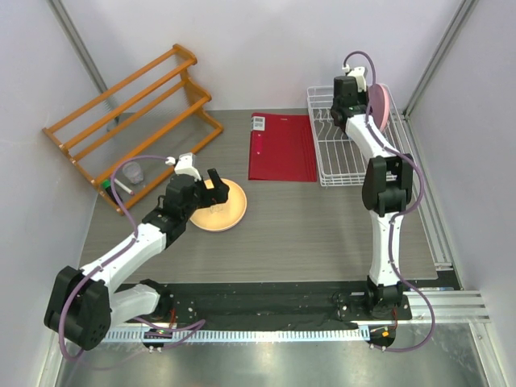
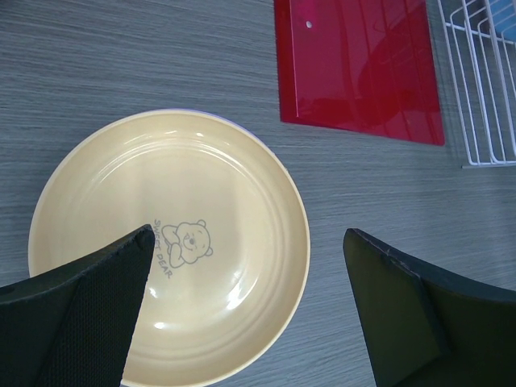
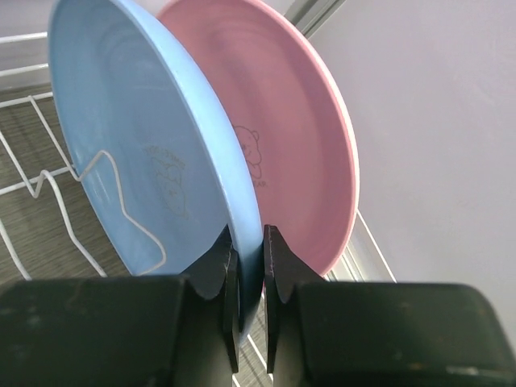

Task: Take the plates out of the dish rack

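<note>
We log the dish rack [image 1: 337, 165]: light blue plate [image 3: 145, 145] and pink plate [image 3: 306, 153] stand upright in its far right corner. Orange-yellow plate [image 2: 201, 242] lies flat well left of the rack. Right gripper [image 3: 247, 238] clenches the blue plate's rim; left gripper [image 2: 248, 234] hangs released over the orange-yellow one.

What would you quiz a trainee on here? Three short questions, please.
1. True or false: the left hand is clamped on the orange-yellow plate.
2. Which plate does the right hand grip? A a lilac one, B the light blue plate, C a green one.
3. Fill in: the pink plate stands on edge in the white ___.
Key: 1 false, it is open above it; 2 B; 3 dish rack.
</note>
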You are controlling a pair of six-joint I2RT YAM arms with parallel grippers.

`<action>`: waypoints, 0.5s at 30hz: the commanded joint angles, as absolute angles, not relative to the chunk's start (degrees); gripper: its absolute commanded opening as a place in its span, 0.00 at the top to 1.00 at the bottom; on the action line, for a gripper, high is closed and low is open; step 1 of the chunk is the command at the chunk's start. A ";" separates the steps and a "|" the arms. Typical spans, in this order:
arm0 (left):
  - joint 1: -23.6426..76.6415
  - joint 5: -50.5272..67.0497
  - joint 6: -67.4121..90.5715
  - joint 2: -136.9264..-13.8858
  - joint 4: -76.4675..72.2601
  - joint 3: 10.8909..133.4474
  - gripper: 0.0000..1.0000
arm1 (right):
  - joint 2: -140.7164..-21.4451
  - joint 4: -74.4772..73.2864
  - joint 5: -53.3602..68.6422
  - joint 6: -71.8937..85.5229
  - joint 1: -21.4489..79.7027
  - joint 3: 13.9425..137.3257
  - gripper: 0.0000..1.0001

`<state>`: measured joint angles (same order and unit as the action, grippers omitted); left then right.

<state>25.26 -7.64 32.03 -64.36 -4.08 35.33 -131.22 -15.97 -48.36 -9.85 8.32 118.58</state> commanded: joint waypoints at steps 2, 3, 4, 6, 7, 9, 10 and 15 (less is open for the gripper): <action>25.05 -7.30 31.20 -64.34 -5.54 36.47 0.00 | -123.23 -4.85 -57.64 -16.67 10.80 114.53 0.99; 25.05 -7.29 31.03 -64.42 -5.10 36.74 0.01 | -122.09 -1.01 -58.44 -18.27 11.33 113.39 0.99; 25.05 -7.21 31.03 -64.25 -5.01 36.74 0.01 | -120.34 1.56 -59.23 -20.20 11.60 111.12 0.99; 25.05 -7.12 31.03 -64.07 -4.92 36.83 0.01 | -118.49 5.16 -61.60 -24.07 12.65 109.78 0.99; 25.05 -7.03 31.11 -63.99 -4.75 36.83 0.00 | -117.00 5.79 -62.22 -24.95 12.92 109.17 0.99; 25.05 -7.03 31.03 -63.37 -4.48 36.74 0.00 | -115.50 5.80 -62.05 -25.14 13.27 108.38 0.99; 25.05 -7.03 31.11 -63.20 -4.48 36.65 0.00 | -113.84 5.45 -62.22 -25.14 13.45 108.28 0.99; 25.05 -6.33 31.73 -61.97 -4.04 36.74 0.00 | -106.19 -1.47 -62.76 -20.23 15.99 106.18 0.99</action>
<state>25.26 -7.49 32.08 -64.10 -3.53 35.33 -116.84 -2.26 -60.38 -22.83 13.80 106.32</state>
